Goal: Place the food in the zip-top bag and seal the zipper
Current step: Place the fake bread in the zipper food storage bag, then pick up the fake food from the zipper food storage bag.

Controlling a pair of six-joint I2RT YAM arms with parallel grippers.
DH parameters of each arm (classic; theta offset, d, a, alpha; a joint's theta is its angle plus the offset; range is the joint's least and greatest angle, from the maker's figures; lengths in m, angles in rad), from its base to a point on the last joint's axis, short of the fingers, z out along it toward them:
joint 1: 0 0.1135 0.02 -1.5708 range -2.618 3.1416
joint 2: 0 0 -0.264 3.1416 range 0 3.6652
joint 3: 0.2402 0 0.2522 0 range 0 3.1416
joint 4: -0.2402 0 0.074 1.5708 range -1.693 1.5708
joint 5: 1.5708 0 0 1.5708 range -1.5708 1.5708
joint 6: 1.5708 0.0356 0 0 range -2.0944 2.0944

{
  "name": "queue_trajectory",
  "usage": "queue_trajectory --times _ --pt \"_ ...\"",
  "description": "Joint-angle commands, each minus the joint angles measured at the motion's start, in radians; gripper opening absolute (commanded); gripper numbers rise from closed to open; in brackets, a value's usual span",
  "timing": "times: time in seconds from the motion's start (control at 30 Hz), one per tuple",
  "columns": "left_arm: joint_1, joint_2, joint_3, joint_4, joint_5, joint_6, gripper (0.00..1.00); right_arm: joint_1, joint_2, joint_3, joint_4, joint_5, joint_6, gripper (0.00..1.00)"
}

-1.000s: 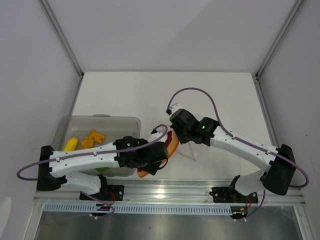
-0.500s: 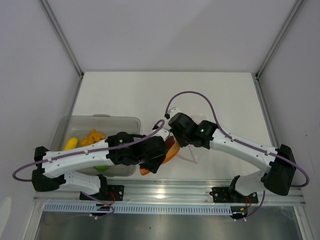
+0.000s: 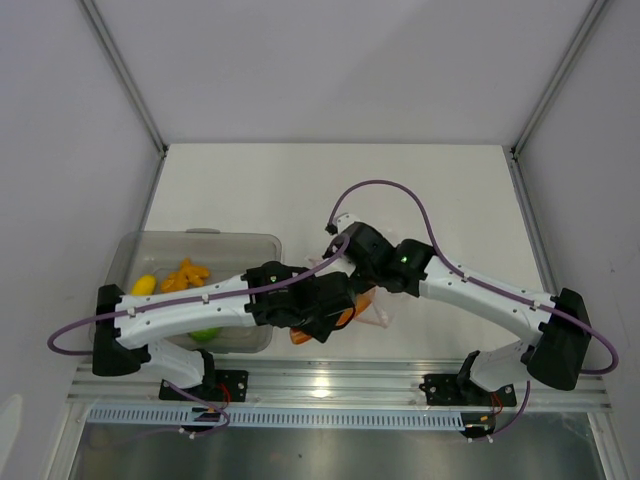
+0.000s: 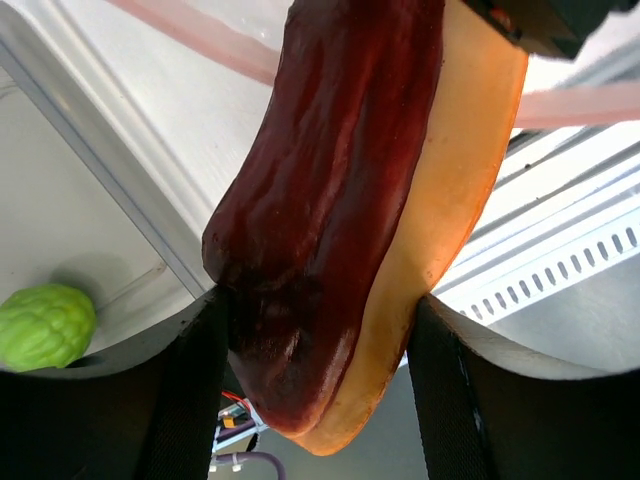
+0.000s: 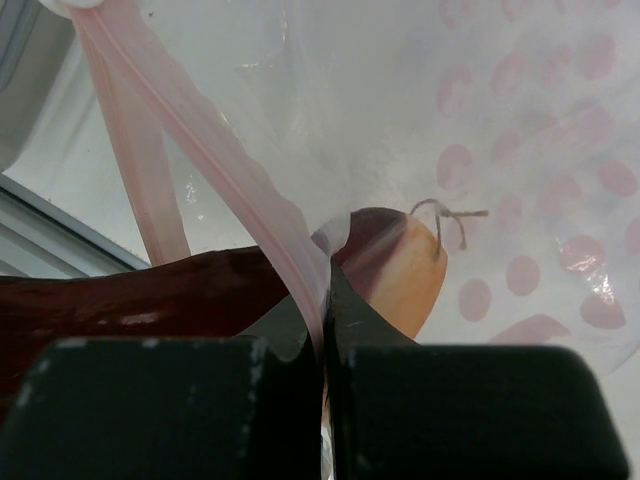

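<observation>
Already the left gripper [image 4: 315, 375] is clamped on the slice [image 4: 340, 200], one finger pressed against the dark-red skin and the other against the orange cut face, holding it near its back end. The slice's long axis runs straight out ahead of those fingers, so most of its length juts forward past the fingertips. Directly ahead of that far end sits the right gripper [image 5: 325, 330], its jaws pressed together on the zipper [image 5: 200, 150], pinching the pinkish strip and holding one lip of the zip-top bag [image 5: 540, 150] up. The two grippers are close together, nose to nose.

From the right wrist, the slice's tip with its little stem shows through the clear dotted plastic just beyond the fingertips, while the red body lies at the fingers' near left. I judge the tip has entered the mouth and the rest is not yet in. What matters next is keeping that long axis pointed into the opening beside the pinched lip, and the left arm is the one to push.

Behind the left gripper, the lime-green fruit [image 4: 45, 325] and yellow-orange pieces [image 3: 185, 275] wait in the grey bin [image 3: 200, 240]
</observation>
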Motion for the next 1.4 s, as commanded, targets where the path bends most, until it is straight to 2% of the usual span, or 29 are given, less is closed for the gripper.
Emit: queue_trajectory --times 0.0,0.17,0.27,0.37,0.4,0.47,0.53,0.57,0.6,0.67,0.83,1.1,1.37 --pt "-0.005 0.019 0.068 0.146 -0.080 0.021 0.02 0.024 0.030 0.038 0.033 -0.042 0.034 0.00" --pt "-0.005 -0.011 0.049 0.187 -0.158 -0.026 0.02 0.017 0.033 0.042 0.035 -0.066 0.074 0.00" --pt "-0.003 -0.037 0.020 0.198 -0.205 -0.059 0.09 0.014 0.035 0.038 0.038 -0.068 0.085 0.00" --pt "-0.002 -0.091 -0.024 0.247 -0.239 -0.074 0.32 0.013 0.033 0.030 0.040 -0.068 0.088 0.00" --pt "-0.002 -0.124 -0.053 0.270 -0.252 -0.086 0.47 0.011 0.033 0.028 0.040 -0.068 0.088 0.00" --pt "0.000 -0.160 -0.092 0.282 -0.282 -0.109 0.66 0.011 0.030 0.025 0.043 -0.071 0.091 0.00" --pt "0.000 -0.222 -0.154 0.319 -0.296 -0.125 0.72 0.007 0.024 0.021 0.043 -0.074 0.091 0.00" --pt "0.000 -0.246 -0.175 0.333 -0.307 -0.135 0.86 0.007 0.023 0.019 0.047 -0.077 0.091 0.00" --pt "0.000 -0.270 -0.193 0.348 -0.313 -0.140 0.93 0.005 0.020 0.015 0.049 -0.078 0.091 0.00" --pt "0.000 -0.358 -0.273 0.399 -0.319 -0.148 0.99 0.001 0.019 0.013 0.049 -0.078 0.090 0.00" --pt "0.000 -0.477 -0.388 0.529 -0.266 -0.059 0.99 -0.007 0.016 0.005 0.049 -0.082 0.086 0.00" --pt "0.000 -0.582 -0.521 0.551 -0.236 -0.114 0.99 -0.033 -0.007 0.005 0.055 -0.123 0.083 0.00" --pt "0.000 -0.600 -0.577 0.542 -0.075 -0.233 0.86 -0.050 -0.022 0.007 0.056 -0.138 0.080 0.00"
